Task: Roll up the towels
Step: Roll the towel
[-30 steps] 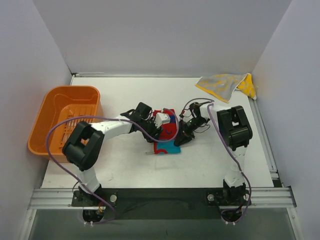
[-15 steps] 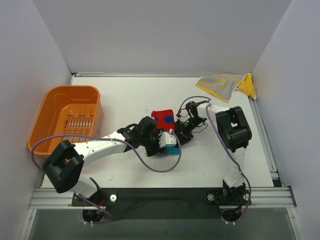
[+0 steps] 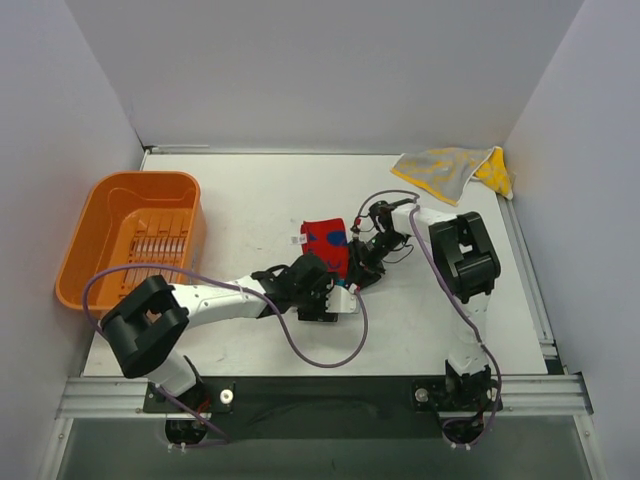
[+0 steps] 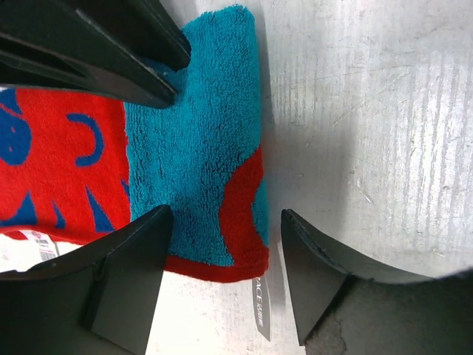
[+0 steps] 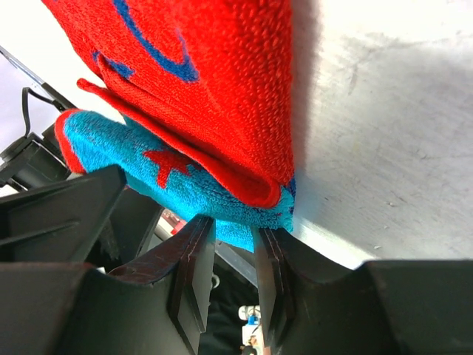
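The red-and-turquoise towel (image 3: 325,238) lies folded mid-tabletop (image 3: 240,195), its roll apparently just starting, with the yellow towel (image 3: 450,168) crumpled at the far right corner. The left hand (image 4: 223,218) stands apart astride the turquoise edge; the right hand (image 5: 233,228) is nearly together at the towel's side, and I cannot tell whether it grips. Next, the left should pinch that edge and turn it over.

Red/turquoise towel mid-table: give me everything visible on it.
The red and turquoise terry cloth towel lies mid-table, loosely folded into layers, not rolled up. Its red face carries dark blue printed shapes; the turquoise face has red ones, red trim and a small white label. The open left gripper straddles its turquoise end. The right gripper has its narrow tips at the folded edge; whether they pinch it is unclear.
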